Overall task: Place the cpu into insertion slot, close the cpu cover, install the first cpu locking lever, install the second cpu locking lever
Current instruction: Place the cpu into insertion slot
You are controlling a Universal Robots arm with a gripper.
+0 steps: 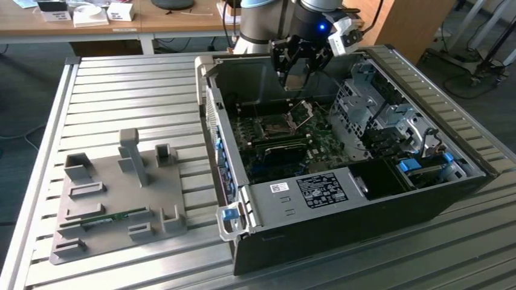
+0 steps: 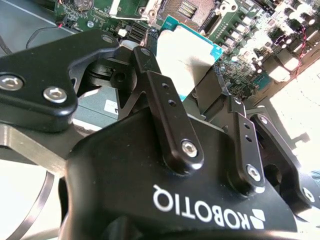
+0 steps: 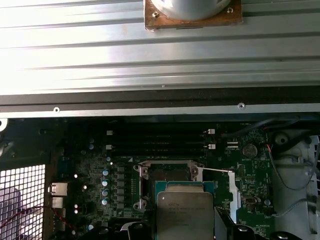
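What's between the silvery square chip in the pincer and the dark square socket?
Nothing: the first wrist view shows bare space from silvery square chip to dark square socket.

Computer case (image 1: 363, 223) stands beside grey fixture (image 1: 109, 202) — on slatted table (image 1: 121, 96).

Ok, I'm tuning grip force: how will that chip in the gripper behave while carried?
The chip looks like a stiff flat plate with a metal top, so it probably won't flex. The gripper pinches only its thin edges, so it might slip or tilt. Small and thin, it is likely light.
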